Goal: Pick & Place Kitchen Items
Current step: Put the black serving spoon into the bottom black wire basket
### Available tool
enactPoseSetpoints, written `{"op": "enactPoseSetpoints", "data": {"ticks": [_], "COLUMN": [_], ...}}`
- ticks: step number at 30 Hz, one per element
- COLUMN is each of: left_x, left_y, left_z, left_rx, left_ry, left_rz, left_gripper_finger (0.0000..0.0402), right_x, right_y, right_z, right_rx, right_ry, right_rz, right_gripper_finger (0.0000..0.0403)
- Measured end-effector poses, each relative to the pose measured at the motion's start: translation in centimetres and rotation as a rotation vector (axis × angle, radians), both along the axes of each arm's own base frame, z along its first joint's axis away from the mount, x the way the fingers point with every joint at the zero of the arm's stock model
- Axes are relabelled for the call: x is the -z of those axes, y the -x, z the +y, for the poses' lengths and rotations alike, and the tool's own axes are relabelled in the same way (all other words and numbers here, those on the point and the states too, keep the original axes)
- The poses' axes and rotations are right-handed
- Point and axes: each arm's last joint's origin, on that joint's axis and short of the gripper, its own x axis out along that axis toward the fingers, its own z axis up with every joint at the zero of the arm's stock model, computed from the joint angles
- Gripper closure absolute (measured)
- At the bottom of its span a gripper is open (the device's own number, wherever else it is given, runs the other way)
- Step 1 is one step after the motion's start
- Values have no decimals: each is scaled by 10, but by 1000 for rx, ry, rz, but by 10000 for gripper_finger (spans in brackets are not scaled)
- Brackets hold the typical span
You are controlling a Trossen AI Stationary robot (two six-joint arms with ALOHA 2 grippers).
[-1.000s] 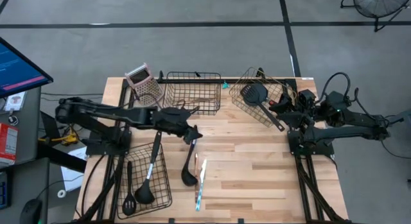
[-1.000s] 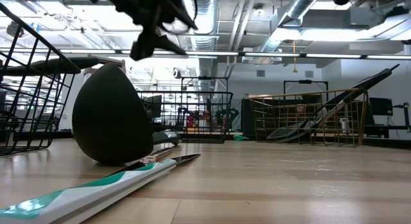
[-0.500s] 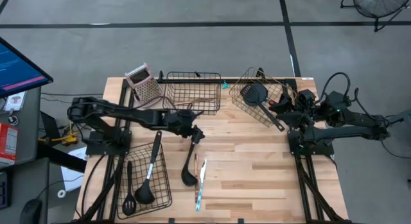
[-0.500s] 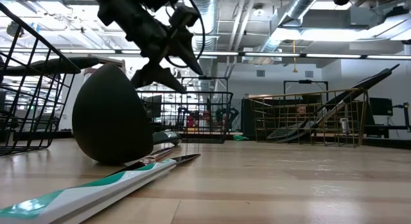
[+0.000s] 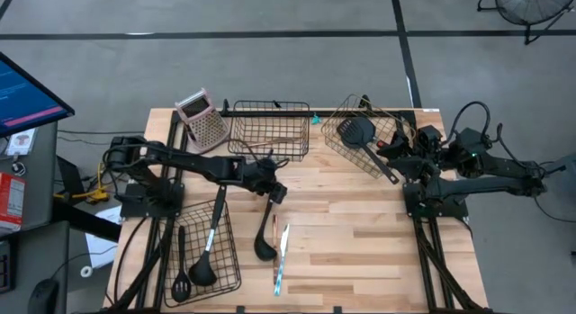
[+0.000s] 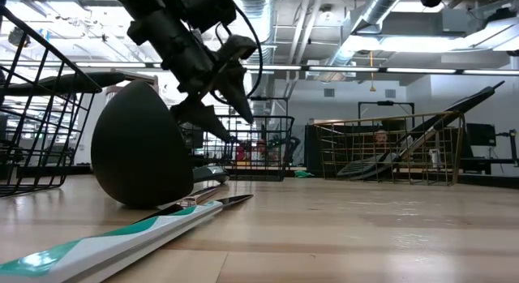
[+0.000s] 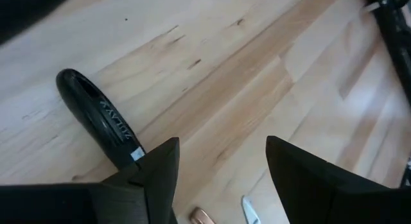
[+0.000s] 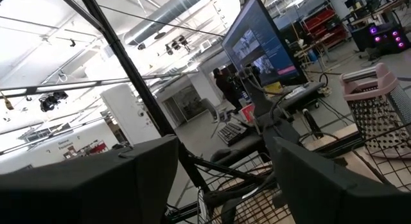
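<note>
A black ladle (image 5: pixel 267 226) lies on the wooden table, bowl (image 6: pixel 139 147) toward the near edge and handle end (image 7: pixel 96 113) toward the far edge. My left gripper (image 5: pixel 275 192) hangs open just above that handle end, slanting down. In the left wrist view the handle lies beside one finger of my left gripper (image 7: pixel 221 156), not between the two. Right of the ladle lie a white-and-teal utensil (image 5: pixel 282 256) and a thin wooden-handled one (image 5: pixel 274 235). My right gripper (image 8: pixel 221 160) stays open and raised by the table's right edge.
A wire basket (image 5: pixel 203 251) at the near left holds two black utensils. Another basket (image 5: pixel 269 130) stands at the far middle. A tilted one (image 5: pixel 367 134) at the far right holds a black spatula. A pink-topped grater (image 5: pixel 203 119) stands at the far left.
My left gripper has come down toward the ladle's handle end, drifted slightly toward the table's right edge and tipped further downward. It has stayed open. Nothing on the table has moved.
</note>
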Motion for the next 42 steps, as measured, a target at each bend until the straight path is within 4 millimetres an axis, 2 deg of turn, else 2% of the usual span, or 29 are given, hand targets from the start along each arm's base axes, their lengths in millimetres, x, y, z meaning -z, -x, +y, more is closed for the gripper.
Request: {"op": "enactPoseSetpoints", "data": {"ticks": [11, 20, 26, 35, 42], "left_x": [17, 4, 9, 23, 23], "left_y": [-3, 8, 12, 8, 8], "left_z": [0, 7, 14, 9, 6], "left_rx": [-6, -63, -92, -82, -80], "left_ry": [-6, -43, -51, -45, -56], "left_rz": [68, 93, 152, 196, 199], "left_gripper_finger": [188, 188, 188, 188, 188], "right_x": [3, 5, 6, 8, 8], "right_y": [-1, -1, -1, -1, -1], "right_z": [0, 0, 0, 0, 0], "right_rx": [-1, 0, 3, 3, 3], "right_ry": [-1, -1, 7, 7, 7], "right_rz": [29, 56, 64, 80, 80], "right_gripper_finger": [159, 159, 159, 159, 159]}}
